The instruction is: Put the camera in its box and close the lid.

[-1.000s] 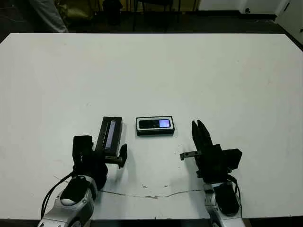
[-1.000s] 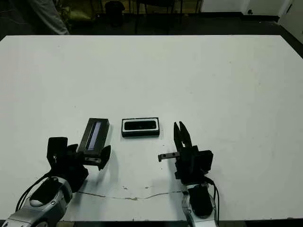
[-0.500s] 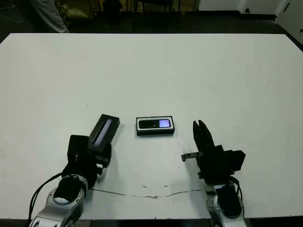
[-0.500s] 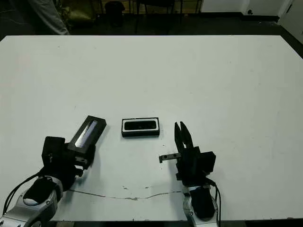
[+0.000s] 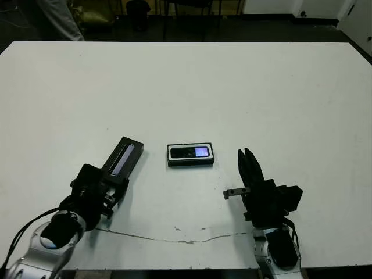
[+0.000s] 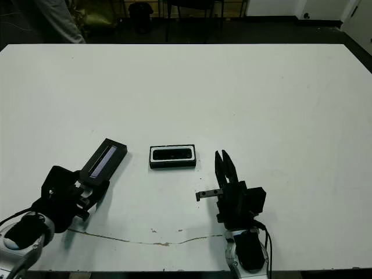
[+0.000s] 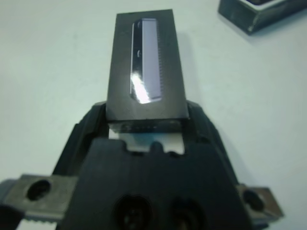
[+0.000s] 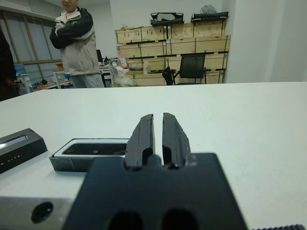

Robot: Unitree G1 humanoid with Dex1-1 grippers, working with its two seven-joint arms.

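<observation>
Camera (image 5: 190, 152) already seated in box (image 5: 190, 162), mid-table. Our left gripper (image 5: 103, 185) clamped on lid (image 5: 124, 157) near end, lid angled left of box (not over it yet). Right gripper (image 5: 246, 160) closed, empty, beside box. Left: place lid on box, close.

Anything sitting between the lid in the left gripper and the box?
Nothing: only bare white table separates the lid from the box, clearest in the left eye view.
</observation>
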